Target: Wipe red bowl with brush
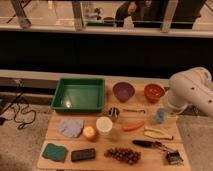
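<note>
The red bowl [154,92] sits at the table's back right, next to the purple bowl [123,91]. The brush [147,144] lies flat near the front right, its black handle pointing left and its thinner end to the right. My white arm [192,90] bends in from the right, above the table's right edge. My gripper [166,113] hangs at the arm's lower end, just in front of the red bowl and beside a pale blue cup [160,116]. It is well behind the brush and holds nothing that I can see.
A green tray [80,94] stands at the back left. A thin metal utensil [134,111], a carrot [133,126], a white cup [104,125], a banana [157,133], grapes [122,155], a black block [83,154], a green sponge [55,152] and a blue cloth [71,127] lie on the wooden table [150,165].
</note>
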